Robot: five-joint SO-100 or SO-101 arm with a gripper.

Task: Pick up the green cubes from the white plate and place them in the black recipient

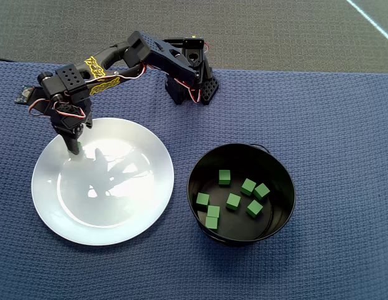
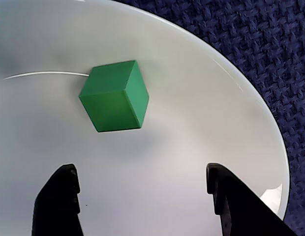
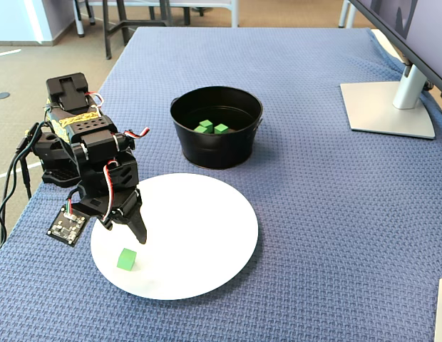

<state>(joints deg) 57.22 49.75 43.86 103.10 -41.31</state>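
Pot [image 1: 276,169] holding eight green cubes [image 1: 233,201], plate [image 1: 137,212] holding one.

Count of green cubes: eight lie inside the one black recipient [image 1: 278,164] in the overhead view. One further green cube [image 3: 126,258] sits on the single white plate [image 3: 207,235] toward its near left edge in the fixed view, giving nine cubes confirmed. Also on the desk [image 3: 314,235]: one arm with one pincer [image 3: 127,225], and one monitor stand [image 3: 388,107] at far right.
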